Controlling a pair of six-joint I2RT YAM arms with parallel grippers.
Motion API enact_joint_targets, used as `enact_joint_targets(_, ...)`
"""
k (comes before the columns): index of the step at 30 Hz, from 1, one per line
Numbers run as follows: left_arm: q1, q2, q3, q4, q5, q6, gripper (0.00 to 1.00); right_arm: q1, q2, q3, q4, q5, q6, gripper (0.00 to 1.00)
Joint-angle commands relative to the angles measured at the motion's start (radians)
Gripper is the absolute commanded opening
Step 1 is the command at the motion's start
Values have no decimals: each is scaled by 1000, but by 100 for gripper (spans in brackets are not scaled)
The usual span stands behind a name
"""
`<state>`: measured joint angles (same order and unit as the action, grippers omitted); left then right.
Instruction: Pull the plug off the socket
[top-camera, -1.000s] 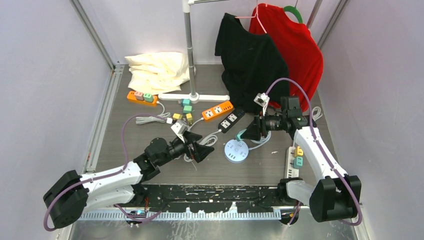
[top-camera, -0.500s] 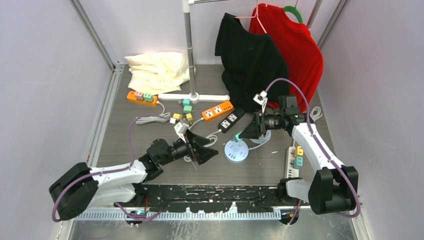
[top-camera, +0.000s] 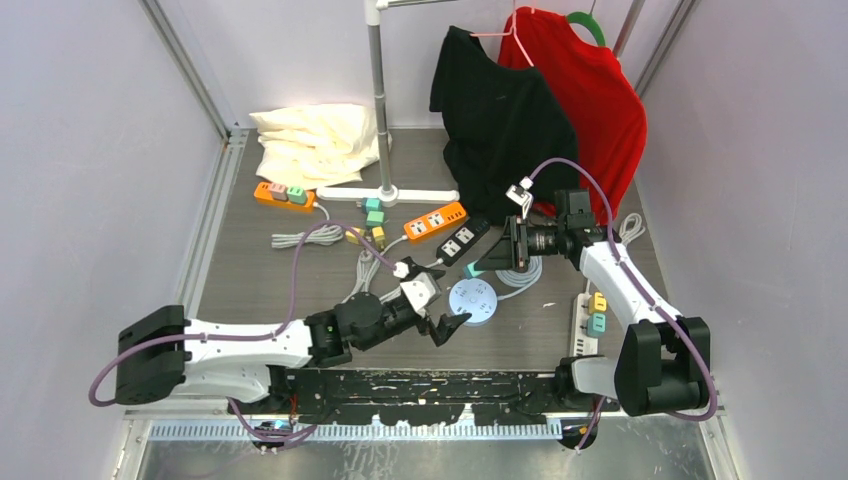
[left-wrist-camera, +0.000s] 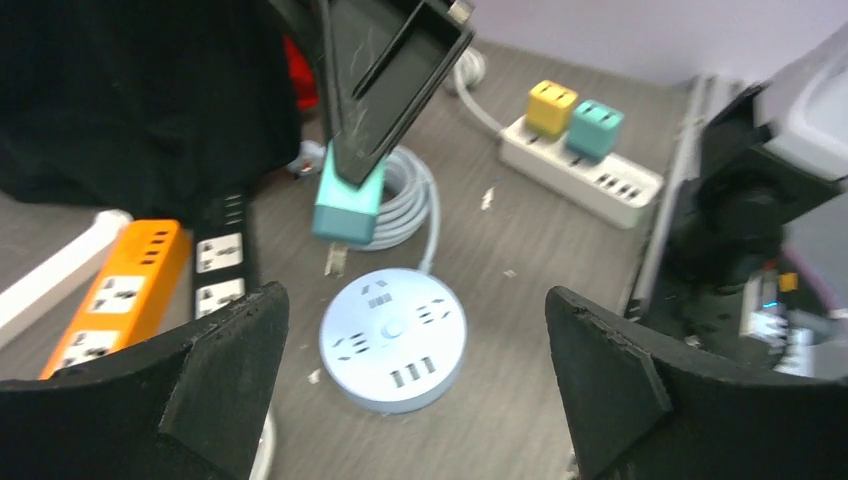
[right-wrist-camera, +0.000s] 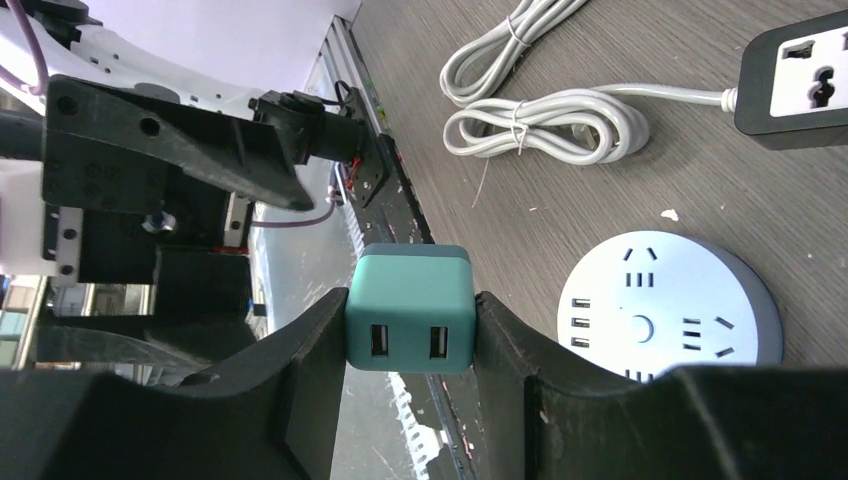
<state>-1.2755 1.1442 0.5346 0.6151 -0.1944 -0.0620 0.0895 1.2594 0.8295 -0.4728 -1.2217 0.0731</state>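
**Fig.: plug vs. socket, top ext. + both wrist views.** R arm: right end effector (top-camera: 490, 262) is clamped on the teal cube-shaped plastic plug (right-wrist-camera: 410, 308), one finger on each side face, USB ports facing the wrist cam. The plug is held in the air, not seated. In the L wrist view its metal prongs show bare below the body, pointing down in the image. The round pale-blue plastic socket (top-camera: 472, 300) lies flat on the grey desk (top-camera: 240, 290), just below the plug and slightly to its near side. Key relation: plug long axis runs mostly level, prongs tipped slightly down toward the socket face, w/ a visible gap between them. L arm: left end effector (top-camera: 447, 327) has fingers wide apart, holds nothing, and sits well above the desk, just beside the socket's near-left edge. It is the arm nearer the socket, while the R arm has the plug. Judgement: extraction looks done. What remains is prob. the L arm, now reaching for the plug, taking it over from the R gripper.
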Motion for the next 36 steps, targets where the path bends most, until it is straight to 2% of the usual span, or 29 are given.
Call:
enact_joint_targets(1,-6,74,24,76,-151,180,99,4,-11,4,44,-31,41,1)
enact_joint_targets(10,40,213,133,70,-91,221,97,9,-17,2,45,-28,41,1)
enact_joint_targets(16,121,251,146,107,10,166,86,15,-16,4,45,-28,40,1)
enact_joint_targets(23,133,315,207,89,59,171,66,19,-15,2,43,-23,37,1)
enact_joint_targets(36,134,334,242,81,56,161,50,24,-10,2,42,-21,34,1)
